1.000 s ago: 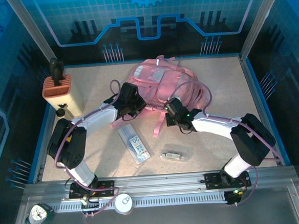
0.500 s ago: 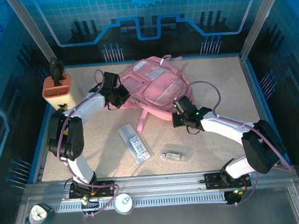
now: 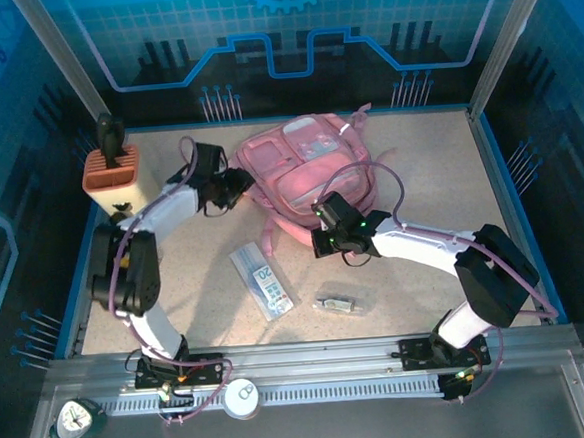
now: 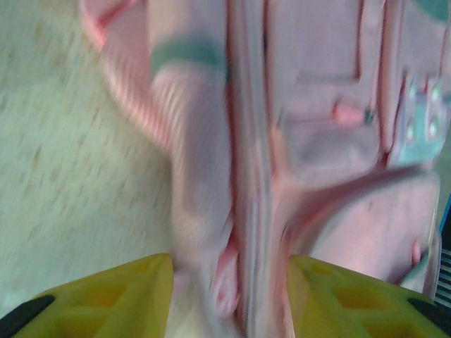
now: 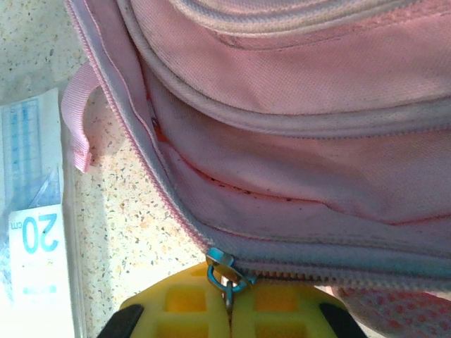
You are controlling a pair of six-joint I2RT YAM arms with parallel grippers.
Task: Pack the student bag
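At back centre of table [image 3: 177, 287] lies the bag [image 3: 304, 168]. R gripper [image 5: 227, 299] pinches zip pull [image 5: 224, 271] at its near edge, prob. to run zip open. L gripper [image 4: 229, 285] is open above bag's left side, likely to steady it.

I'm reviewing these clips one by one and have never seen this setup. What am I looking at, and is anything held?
Two robot arms are bolted at the near edge of the table. The wide picture looks down from above; the close-ups come from a camera on each wrist, yellow fingers at the bottom. A pink student bag lies at the back, a packaged ruler and a small clear packet nearer. The right gripper is shut on the bag's zip pull. The left gripper has its jaws apart over the edge of the bag.
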